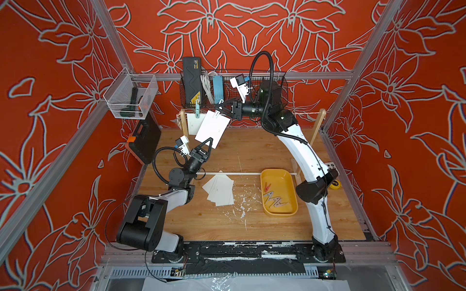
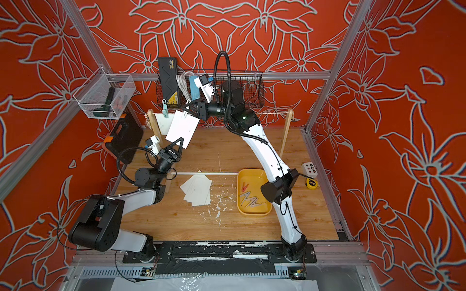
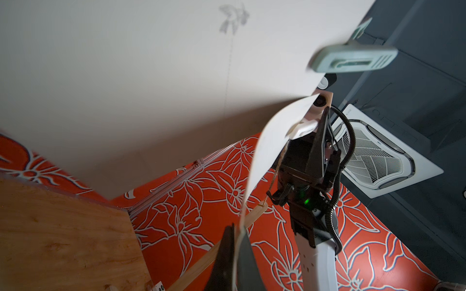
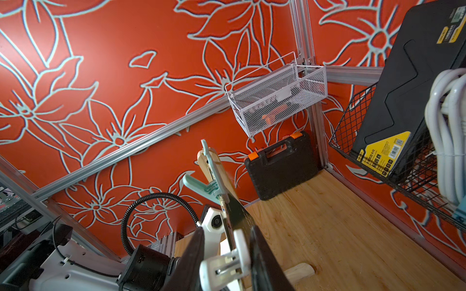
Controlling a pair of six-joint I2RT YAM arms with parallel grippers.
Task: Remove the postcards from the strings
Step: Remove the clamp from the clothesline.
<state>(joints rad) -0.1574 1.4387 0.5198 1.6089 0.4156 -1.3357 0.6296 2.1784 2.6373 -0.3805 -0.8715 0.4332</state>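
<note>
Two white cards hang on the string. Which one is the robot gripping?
The tilted card, farther from the post: the left gripper pinches its lower corner. The other card hangs straight under a mint peg, untouched.

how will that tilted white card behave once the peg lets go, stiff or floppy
Probably floppy: the postcard bows in a curve between the left gripper and the white peg. Likely very light, since that one small peg carries it. Held at one edge only, it may droop or swing.
</note>
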